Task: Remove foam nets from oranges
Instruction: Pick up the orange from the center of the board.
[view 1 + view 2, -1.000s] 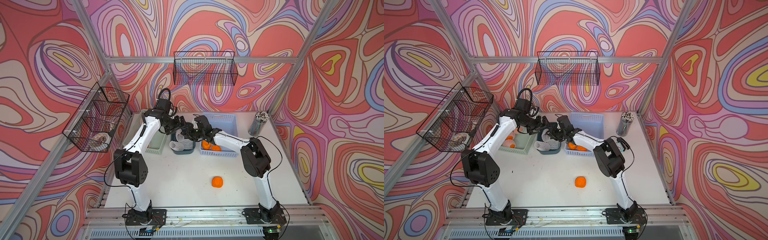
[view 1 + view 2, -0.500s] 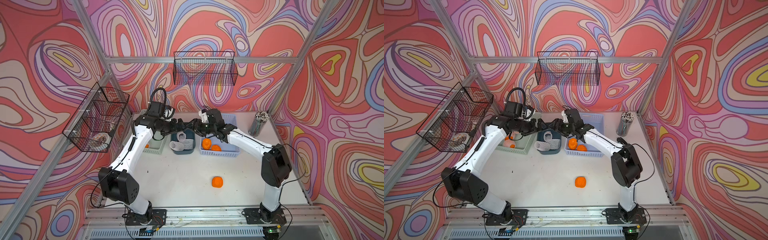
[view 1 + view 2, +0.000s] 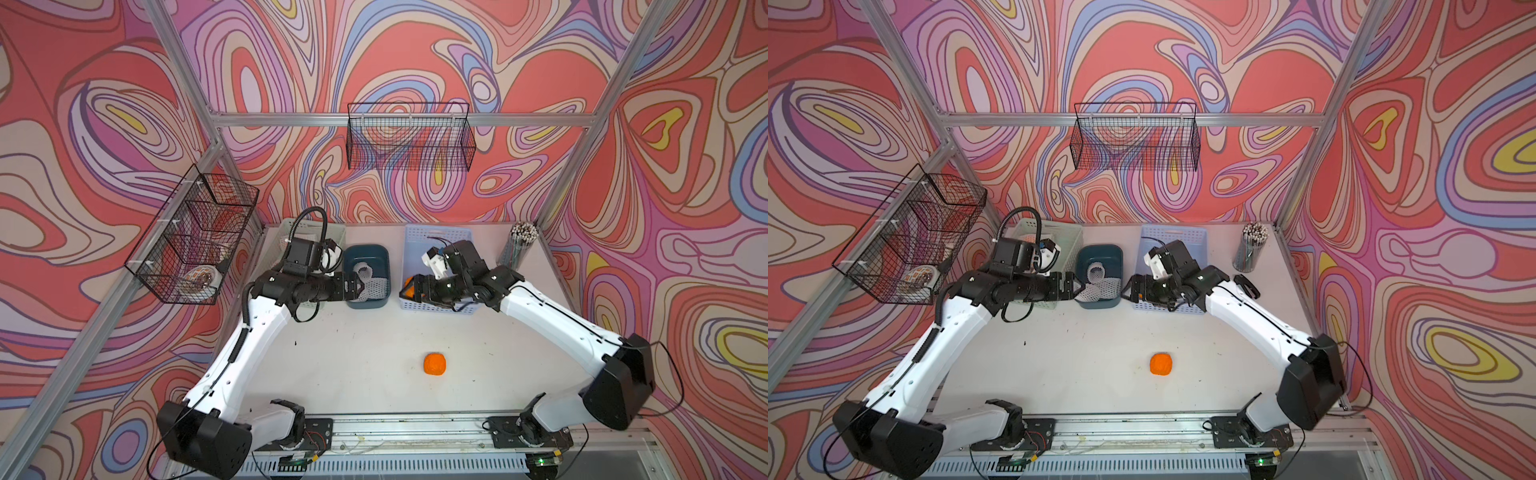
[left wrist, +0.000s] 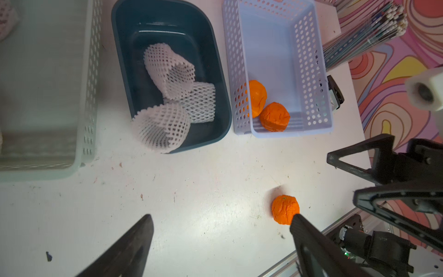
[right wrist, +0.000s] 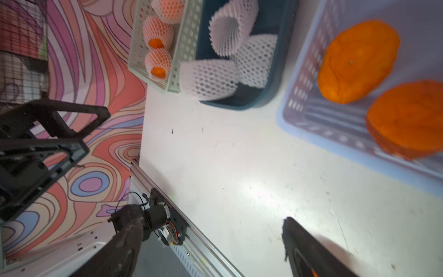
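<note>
Along the far edge of the white bench, from ten to one o'clock, stand a pale green basket, a dark teal tub and a lilac basket. A cup of sticks stands at two o'clock. Black wire baskets hang on the walls at twelve and nine.

Both top views look from high above the front rail, down and toward the back wall, far enough to take in the whole table. The pair is nearly identical, offset slightly sideways. The left wrist camera is above the table, facing down past the left gripper, at moderate range and in focus. The right wrist camera faces down past the right gripper, skewed against the table edge. It appears nearer the surface, though blur prevents certainty. Both wrist views share the dark teal tub and the lavender basket, each also visible in both top views.
</note>
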Robot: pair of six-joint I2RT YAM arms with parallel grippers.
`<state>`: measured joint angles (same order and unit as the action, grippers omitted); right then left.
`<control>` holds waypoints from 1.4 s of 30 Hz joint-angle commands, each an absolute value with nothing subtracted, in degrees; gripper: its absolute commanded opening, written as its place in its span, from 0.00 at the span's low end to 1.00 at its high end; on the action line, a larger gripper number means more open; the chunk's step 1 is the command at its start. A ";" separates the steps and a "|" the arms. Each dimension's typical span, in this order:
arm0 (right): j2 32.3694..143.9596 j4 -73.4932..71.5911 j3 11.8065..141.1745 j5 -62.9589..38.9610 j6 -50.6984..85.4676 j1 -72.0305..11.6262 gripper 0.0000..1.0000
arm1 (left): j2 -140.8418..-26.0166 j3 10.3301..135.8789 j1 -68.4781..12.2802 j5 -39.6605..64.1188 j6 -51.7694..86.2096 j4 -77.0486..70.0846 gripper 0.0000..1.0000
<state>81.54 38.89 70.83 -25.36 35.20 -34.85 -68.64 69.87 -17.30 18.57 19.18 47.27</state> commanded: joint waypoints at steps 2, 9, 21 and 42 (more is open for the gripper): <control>74.79 50.69 63.95 -23.40 30.25 -35.21 0.98 | -63.89 65.51 -19.95 12.77 21.32 50.04 0.91; 68.21 53.48 54.23 -21.61 31.38 -36.46 0.98 | -56.72 58.84 -23.49 9.23 26.40 51.35 0.90; 75.19 45.68 49.31 -21.18 35.03 -41.37 0.98 | -49.87 53.14 -27.31 6.05 30.71 54.04 0.91; 88.36 41.23 51.05 -19.67 33.99 -41.39 0.90 | -47.42 50.89 -27.28 4.26 32.25 55.35 0.90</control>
<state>87.53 42.74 49.91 -20.51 34.65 -41.08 -48.07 51.81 -27.03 5.69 31.33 53.82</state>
